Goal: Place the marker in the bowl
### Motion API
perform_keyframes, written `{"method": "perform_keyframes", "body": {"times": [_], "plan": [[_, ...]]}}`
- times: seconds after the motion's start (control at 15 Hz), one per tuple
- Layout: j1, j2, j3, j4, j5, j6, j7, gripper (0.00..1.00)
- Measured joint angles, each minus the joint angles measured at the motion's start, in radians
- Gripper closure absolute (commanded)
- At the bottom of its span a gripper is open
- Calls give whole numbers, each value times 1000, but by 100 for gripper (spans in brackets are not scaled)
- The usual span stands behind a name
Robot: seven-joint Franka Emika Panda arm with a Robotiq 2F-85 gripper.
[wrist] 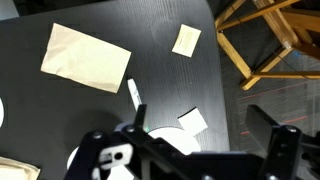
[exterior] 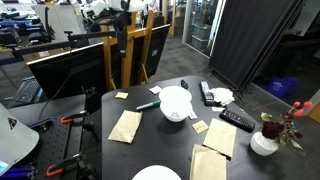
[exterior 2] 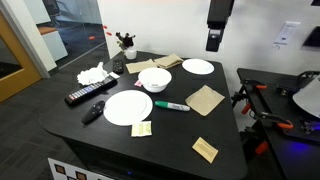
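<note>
The green marker [exterior: 148, 104] lies flat on the black table, just beside the white bowl [exterior: 174, 103] and outside it. Both also show in an exterior view, the marker [exterior 2: 172, 105] in front of the bowl [exterior 2: 154, 79]. In the wrist view the marker [wrist: 135, 95] lies next to the bowl's rim [wrist: 165, 140], which my gripper body partly hides. My gripper [exterior 2: 214, 42] hangs high above the table's far side. Its fingers [wrist: 199, 120] are spread apart and empty.
Two flat white plates [exterior 2: 128, 107] [exterior 2: 198, 66], tan napkins [exterior 2: 205, 98] [wrist: 85, 58], yellow sticky notes [wrist: 186, 39] [exterior 2: 141, 129], black remotes [exterior 2: 90, 95] [exterior: 237, 119] and a small flower vase [exterior: 264, 142] share the table. A wooden frame [wrist: 265, 40] stands beside the table edge.
</note>
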Motion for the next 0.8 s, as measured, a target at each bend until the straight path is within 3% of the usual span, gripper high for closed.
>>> {"method": "perform_keyframes", "body": {"times": [0.4, 0.8], "plan": [[-30, 64, -7, -82, -33, 88, -37, 0], [-58, 193, -51, -76, -95, 151, -213, 0]]}}
